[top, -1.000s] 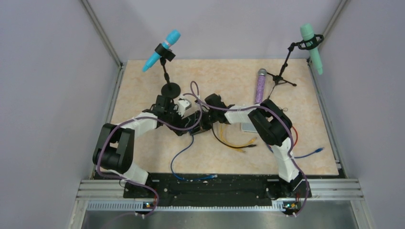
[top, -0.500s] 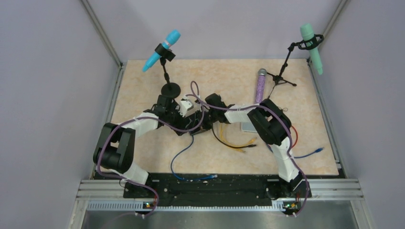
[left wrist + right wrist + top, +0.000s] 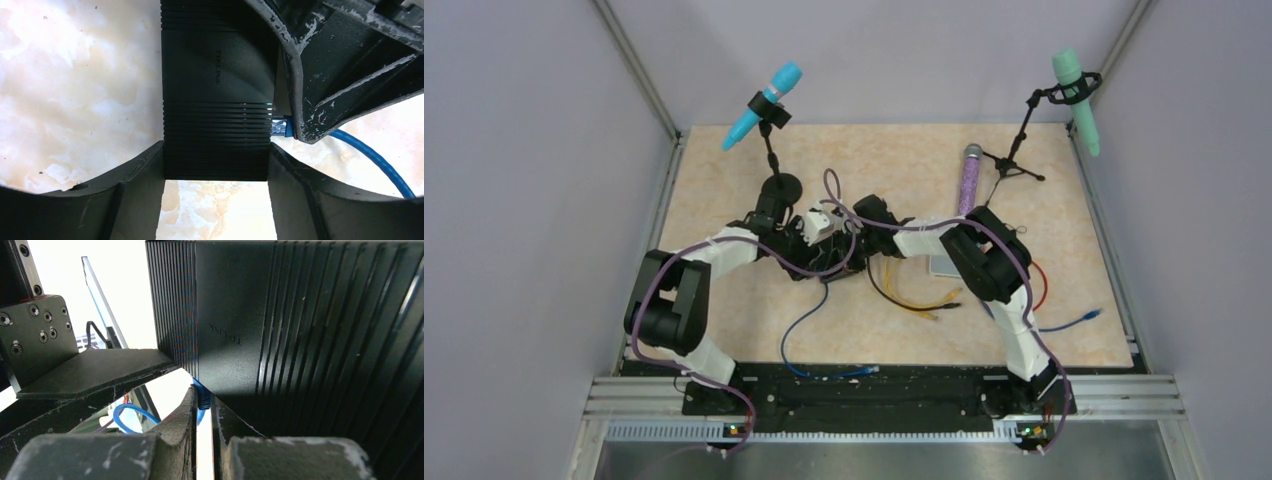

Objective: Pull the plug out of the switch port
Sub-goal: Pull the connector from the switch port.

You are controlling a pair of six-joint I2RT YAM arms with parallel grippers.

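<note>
The black ribbed switch [image 3: 217,75] lies flat on the marble table, and my left gripper [image 3: 217,150] is shut on its near end, one finger pressed to each long side. A blue plug [image 3: 280,126] sits in a port on the switch's right edge. My right gripper [image 3: 202,396] is shut on that blue plug [image 3: 202,390], just under the switch [image 3: 300,315]. The blue cable [image 3: 370,155] trails away from the plug. In the top view both grippers meet over the switch [image 3: 836,268], which is mostly hidden beneath them.
A blue microphone on a stand [image 3: 764,105] stands just behind the left arm. A teal microphone on a tripod [image 3: 1076,85] is at the back right, with a purple microphone [image 3: 970,180] lying near it. Yellow cable [image 3: 919,300], red cable [image 3: 1041,285] and a grey pad [image 3: 944,266] lie by the right arm.
My left arm has stayed over the switch, and its jaws have closed from wide open onto the switch's sides. The right gripper has stayed on the plug.
</note>
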